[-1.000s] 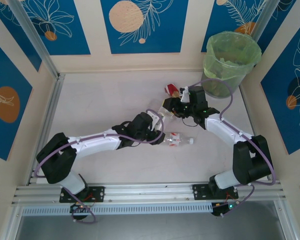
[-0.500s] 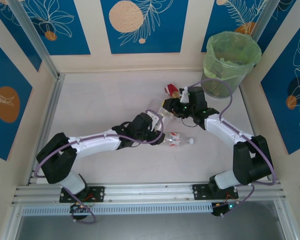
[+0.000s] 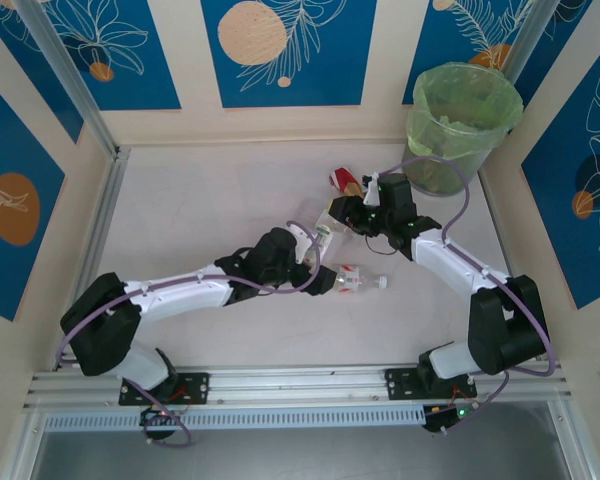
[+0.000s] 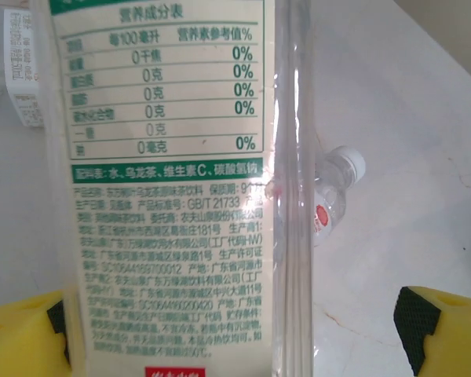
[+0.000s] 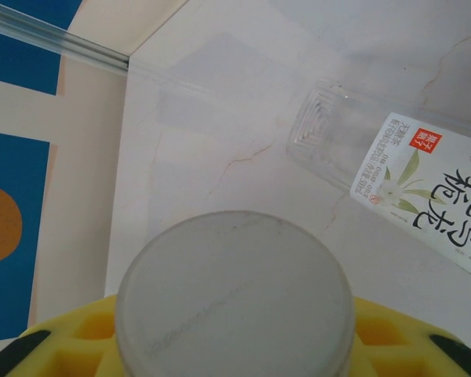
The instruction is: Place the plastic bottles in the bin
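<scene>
My left gripper (image 3: 316,266) (image 4: 231,334) stands open at mid-table. A clear plastic bottle with a green-and-white label (image 4: 165,188) (image 3: 325,236) sits between its yellow fingers (image 4: 447,326), with a gap on the right side. Just past it lies a small clear bottle with a red label and white cap (image 3: 350,280) (image 4: 331,196). My right gripper (image 3: 350,210) (image 5: 235,345) is shut on a bottle seen end-on as a pale grey disc (image 5: 234,294). A red-labelled bottle (image 3: 341,180) shows beside that gripper. The bin (image 3: 425,140), lined with a green bag, stands at the back right.
In the right wrist view a clear bottle with a white leaf-print label (image 5: 412,184) lies on the table ahead. Aluminium rails (image 3: 95,230) and blue-patterned walls enclose the table. Both arms meet near the middle, close together.
My left gripper has opened around the green-labelled bottle, and the left arm has risen slightly. The right arm has barely moved and stays shut.
</scene>
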`<action>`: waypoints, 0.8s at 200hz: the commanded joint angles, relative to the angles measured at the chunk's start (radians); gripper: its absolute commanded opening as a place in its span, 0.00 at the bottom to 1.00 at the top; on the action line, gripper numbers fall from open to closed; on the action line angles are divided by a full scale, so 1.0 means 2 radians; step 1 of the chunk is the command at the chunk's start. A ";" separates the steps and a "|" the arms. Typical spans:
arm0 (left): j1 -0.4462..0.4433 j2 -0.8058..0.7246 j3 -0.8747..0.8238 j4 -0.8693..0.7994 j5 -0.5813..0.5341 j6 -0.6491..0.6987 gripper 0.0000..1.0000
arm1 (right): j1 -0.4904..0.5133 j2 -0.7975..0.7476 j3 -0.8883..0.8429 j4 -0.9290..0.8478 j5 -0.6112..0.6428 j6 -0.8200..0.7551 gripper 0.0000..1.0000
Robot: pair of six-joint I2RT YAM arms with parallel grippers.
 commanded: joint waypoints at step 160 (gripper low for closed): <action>0.038 -0.117 -0.111 0.032 -0.252 -0.063 1.00 | -0.041 -0.066 0.041 -0.067 0.089 -0.073 0.00</action>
